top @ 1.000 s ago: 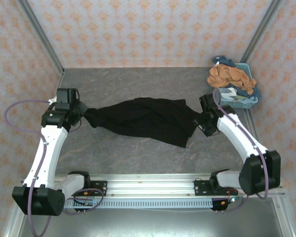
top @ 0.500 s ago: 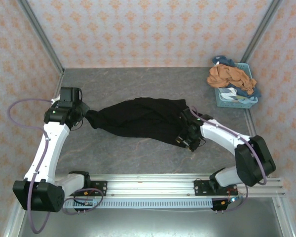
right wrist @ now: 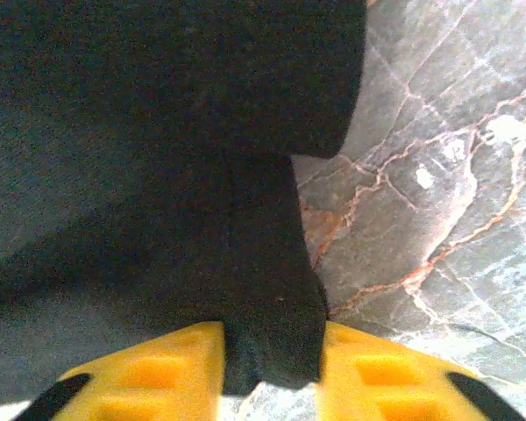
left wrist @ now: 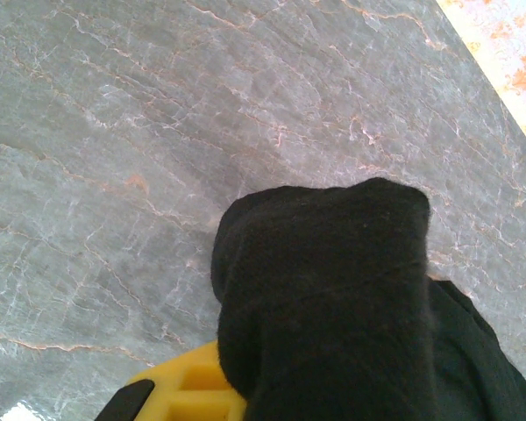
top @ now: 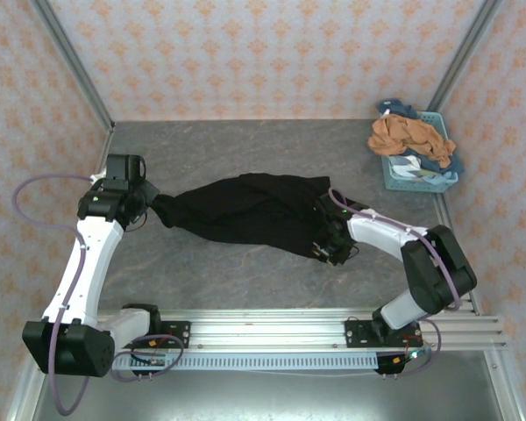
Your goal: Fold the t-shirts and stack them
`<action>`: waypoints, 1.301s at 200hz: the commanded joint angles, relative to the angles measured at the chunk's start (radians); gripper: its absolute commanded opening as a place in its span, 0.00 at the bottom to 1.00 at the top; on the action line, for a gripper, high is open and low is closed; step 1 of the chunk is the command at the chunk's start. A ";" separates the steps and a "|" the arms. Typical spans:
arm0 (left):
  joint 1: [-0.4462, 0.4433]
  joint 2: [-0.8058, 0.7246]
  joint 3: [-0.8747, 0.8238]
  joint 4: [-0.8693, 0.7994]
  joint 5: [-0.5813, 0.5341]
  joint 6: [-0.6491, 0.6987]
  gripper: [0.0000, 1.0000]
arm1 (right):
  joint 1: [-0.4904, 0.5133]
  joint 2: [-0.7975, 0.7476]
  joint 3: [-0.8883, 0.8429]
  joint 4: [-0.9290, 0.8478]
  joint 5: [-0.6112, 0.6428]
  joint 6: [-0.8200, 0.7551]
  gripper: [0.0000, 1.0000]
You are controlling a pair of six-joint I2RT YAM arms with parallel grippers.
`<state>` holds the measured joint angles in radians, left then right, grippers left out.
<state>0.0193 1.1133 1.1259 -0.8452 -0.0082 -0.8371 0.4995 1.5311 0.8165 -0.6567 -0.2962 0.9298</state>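
Note:
A black t-shirt (top: 245, 210) lies bunched and stretched across the middle of the grey marble table. My left gripper (top: 149, 203) is shut on its left end; in the left wrist view the black cloth (left wrist: 333, 298) drapes over the jaws, leaving one yellow finger (left wrist: 180, 390) showing. My right gripper (top: 324, 250) sits low at the shirt's near right corner. There its two yellow fingers are on either side of a fold of the black cloth (right wrist: 158, 175), and the right gripper (right wrist: 267, 368) is still closing on it. A rust-orange t-shirt (top: 408, 136) and a blue one (top: 394, 108) lie heaped in the basket.
The pale blue lattice basket (top: 421, 181) stands at the back right corner by the wall. Bare marble table (top: 210, 272) lies between the shirt and the metal rail (top: 263, 329) that carries the arm bases. Patterned walls close in the table on three sides.
The right arm swung from the shirt's right edge in to its near right corner, and its jaws are closing on the cloth. The left gripper stayed in place, still holding the shirt.

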 commanded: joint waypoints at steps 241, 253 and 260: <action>-0.007 0.140 0.737 0.044 -0.173 0.024 0.00 | -0.129 -0.292 0.858 -0.036 0.211 -0.272 0.00; 0.018 0.234 0.780 0.068 -0.095 0.025 0.00 | -0.178 -0.229 0.876 0.018 0.166 -0.244 0.00; 0.032 0.292 0.817 0.080 -0.055 0.035 0.00 | -0.198 -0.188 0.891 0.053 0.141 -0.240 0.00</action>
<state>0.0147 1.2106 1.8915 -0.7914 -0.1955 -0.8288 0.3759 1.2114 1.6794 -0.7055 -0.0532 0.6384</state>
